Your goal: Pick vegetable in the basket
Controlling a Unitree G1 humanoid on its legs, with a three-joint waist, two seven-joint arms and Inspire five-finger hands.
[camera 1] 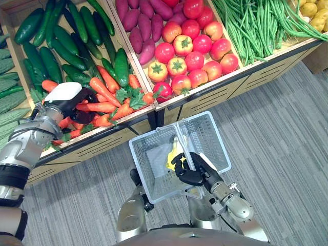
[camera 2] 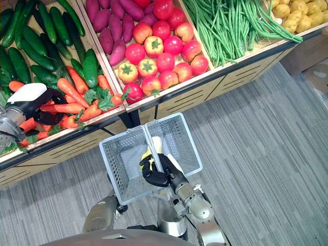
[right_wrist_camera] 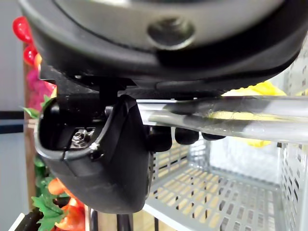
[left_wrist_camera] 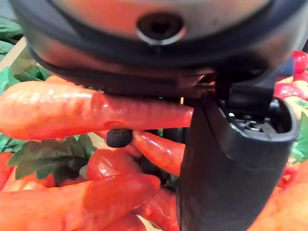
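Observation:
My left hand is down in the carrot bin of the wooden stand, fingers and thumb curled round an orange carrot; the carrot sticks out to the right of the hand among the other carrots. My right hand is shut on the metal handle of a grey plastic basket, held over the floor just in front of the stand. A yellow vegetable lies inside the basket, partly hidden behind the handle and my hand.
The stand's bins hold cucumbers, purple sweet potatoes, tomatoes, green beans and potatoes. Bumpy green gourds lie at the far left. Grey carpet stretches right of the basket.

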